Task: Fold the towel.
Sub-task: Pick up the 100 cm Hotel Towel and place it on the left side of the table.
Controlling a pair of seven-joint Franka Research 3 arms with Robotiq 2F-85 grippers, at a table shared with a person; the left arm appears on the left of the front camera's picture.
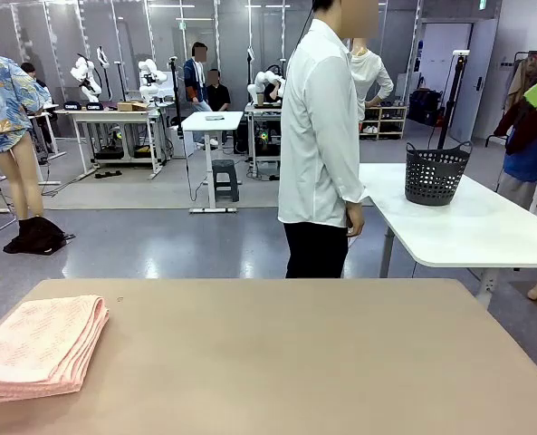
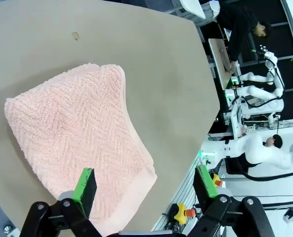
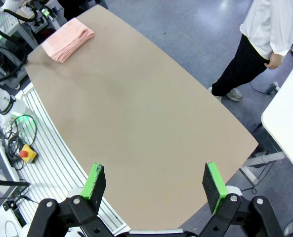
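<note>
Front view, towel [image 1: 40,346]: a folded salmon-pink stack is seen at the near left corner of the table [image 1: 286,362], its layered edges turned toward the table's middle.
Left wrist view, left gripper [image 2: 145,187]: the green-padded fingers are spread wide and hold nothing; they are raised above the near end of the towel [image 2: 72,153].
Towel surface: a herringbone weave is shown on top, with a smooth plain band along the near edge; a small dark mark is seen on the tabletop beyond it.
Right wrist view, right gripper [image 3: 155,183]: the jaws are held wide apart and empty, high above bare tabletop, well apart from the towel [image 3: 67,39] at the far corner.
Person [image 1: 321,145]: a figure in a white shirt and dark trousers is seen standing at the far side of the table.
Background: a dark basket [image 1: 436,173] is placed on a white table to the right of the person.
</note>
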